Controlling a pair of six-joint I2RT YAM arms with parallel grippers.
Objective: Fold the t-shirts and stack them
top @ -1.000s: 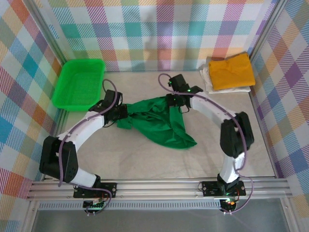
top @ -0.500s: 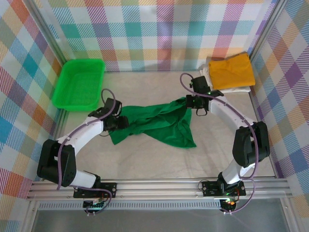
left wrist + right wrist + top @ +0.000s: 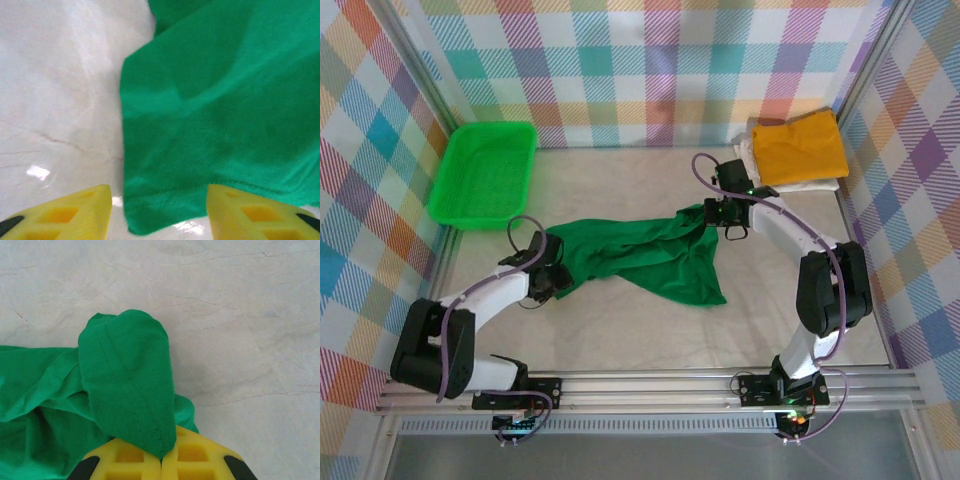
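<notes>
A dark green t-shirt [image 3: 638,255] lies stretched across the middle of the table. My right gripper [image 3: 717,212] holds its far right corner. In the right wrist view the yellow jaws [image 3: 161,460] are shut on a ribbed fold of the green t-shirt [image 3: 127,385]. My left gripper [image 3: 552,276] sits at the shirt's left end. Its jaws [image 3: 159,216] stand open, with the hem of the green t-shirt [image 3: 210,110] lying flat on the table between the fingertips [image 3: 80,212]. A folded mustard yellow t-shirt [image 3: 802,146] rests on a white t-shirt [image 3: 750,168] at the back right.
A bright green mesh basket [image 3: 485,170] stands at the back left. Checked walls close the table on three sides. Bare tabletop [image 3: 640,335] spreads in front of the shirt, between the two arms.
The left gripper has opened, let go of the shirt's left end and drawn back toward the near left. The right gripper pulled its corner to the right, stretching the shirt flatter.
</notes>
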